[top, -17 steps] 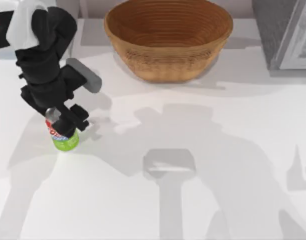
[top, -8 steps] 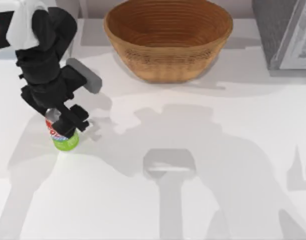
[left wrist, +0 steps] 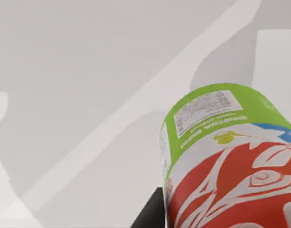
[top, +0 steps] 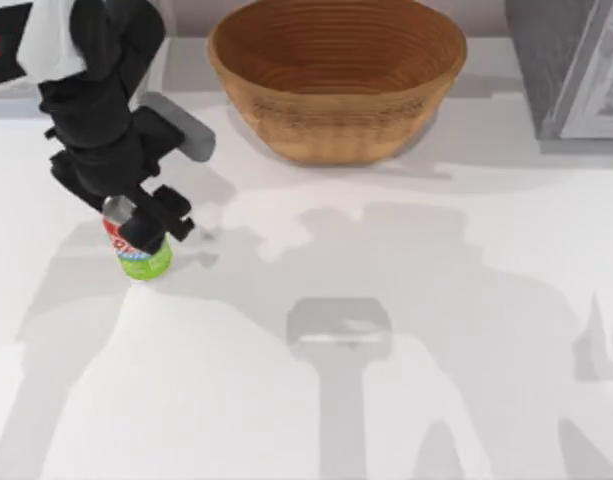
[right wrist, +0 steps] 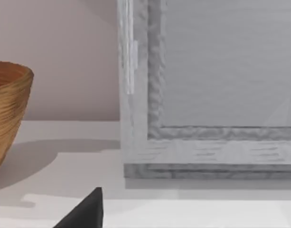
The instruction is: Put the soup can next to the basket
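The soup can (top: 146,262), red on top and lime green below, is at the table's left side with my left gripper (top: 136,228) shut on its upper part from above. In the left wrist view the soup can (left wrist: 221,156) looms close, green end toward the white table, with a dark finger (left wrist: 150,216) beside it. The basket (top: 336,125), a large tan woven bowl, stands at the back centre, well apart from the can to its left. Its edge (right wrist: 7,109) also appears in the right wrist view, along with a dark tip of my right gripper (right wrist: 83,211).
A grey framed panel (top: 576,70) stands at the back right, close in front of the right wrist camera (right wrist: 207,95). A black and red part of my left arm shows at the back left corner. Arm shadows cross the white table between can and basket.
My left gripper has carried the soup can a little to the right and toward the back of the table. The basket has not moved.
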You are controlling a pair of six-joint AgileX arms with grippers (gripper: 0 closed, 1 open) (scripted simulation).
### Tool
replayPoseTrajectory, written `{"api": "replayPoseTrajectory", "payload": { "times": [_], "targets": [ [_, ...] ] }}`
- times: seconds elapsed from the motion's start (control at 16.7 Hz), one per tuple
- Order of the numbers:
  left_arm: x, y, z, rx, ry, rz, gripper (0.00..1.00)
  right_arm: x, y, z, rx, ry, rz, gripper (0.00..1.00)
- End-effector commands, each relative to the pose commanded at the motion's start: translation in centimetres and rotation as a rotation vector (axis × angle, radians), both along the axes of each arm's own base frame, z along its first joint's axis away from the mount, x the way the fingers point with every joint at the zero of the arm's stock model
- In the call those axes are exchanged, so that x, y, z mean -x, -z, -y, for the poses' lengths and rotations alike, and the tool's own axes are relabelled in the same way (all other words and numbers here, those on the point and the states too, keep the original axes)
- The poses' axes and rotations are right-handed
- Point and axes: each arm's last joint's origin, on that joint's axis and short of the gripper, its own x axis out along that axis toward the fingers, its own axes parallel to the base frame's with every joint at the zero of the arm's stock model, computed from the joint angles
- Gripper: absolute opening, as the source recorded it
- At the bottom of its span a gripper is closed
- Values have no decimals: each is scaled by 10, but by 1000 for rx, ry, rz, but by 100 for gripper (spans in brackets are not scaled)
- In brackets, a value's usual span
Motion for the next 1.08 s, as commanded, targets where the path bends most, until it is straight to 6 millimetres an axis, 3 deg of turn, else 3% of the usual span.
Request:
{"api": "replayPoseTrajectory", "payload": {
  "times": [0.3, 0.48, 0.66, 0.9, 1.08],
  "targets": [
    [-12, -66, 51, 117, -138, 123, 0, 0, 0, 0, 0, 0, 0, 100],
    [-12, -86, 93, 175, -303, 108, 0, 0, 0, 0, 0, 0, 0, 100],
    [-8, -76, 139, 171, -492, 38, 0, 0, 0, 0, 0, 0, 0, 100],
    [4, -36, 193, 82, -676, -37, 0, 0, 0, 0, 0, 0, 0, 100],
    [13, -7, 218, 9, -740, -55, 0, 0, 0, 0, 0, 0, 0, 100]
  ]
}}
